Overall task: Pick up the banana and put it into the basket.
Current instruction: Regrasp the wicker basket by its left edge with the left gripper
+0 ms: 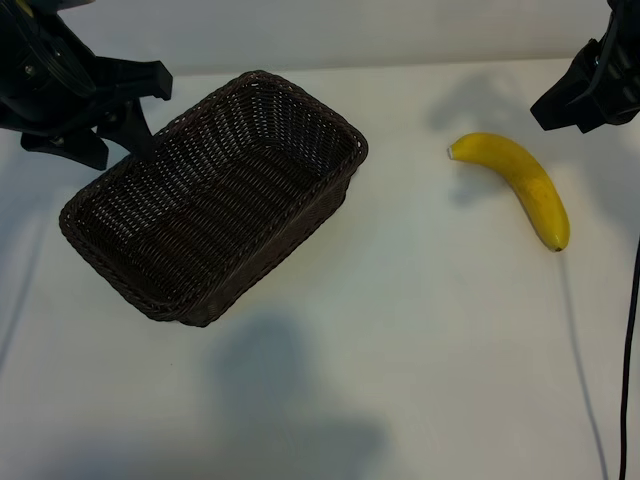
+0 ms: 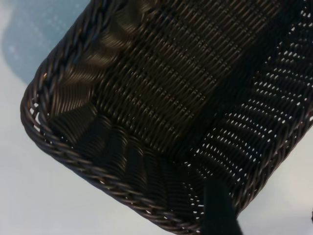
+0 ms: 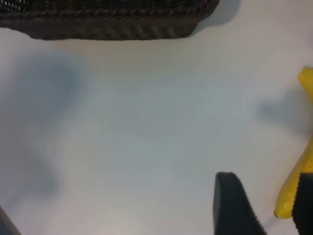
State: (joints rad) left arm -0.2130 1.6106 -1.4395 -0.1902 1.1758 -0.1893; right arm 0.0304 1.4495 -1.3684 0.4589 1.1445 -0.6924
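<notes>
With the banana (image 1: 520, 185) lying untouched far from the basket (image 1: 215, 195), the right gripper (image 3: 264, 205) is hanging unclenched beside it and should straddle its middle.

Bright yellow banana (image 1: 520, 185), dark brown woven basket (image 1: 215, 200), white table (image 1: 420, 340)

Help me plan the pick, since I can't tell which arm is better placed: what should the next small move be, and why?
Probably lower the right gripper onto the banana. It hangs open near the fruit, which lies alone on the table, apart from the basket. The basket holds nothing, and the left gripper hovers at the basket's far rim, away from the banana.
</notes>
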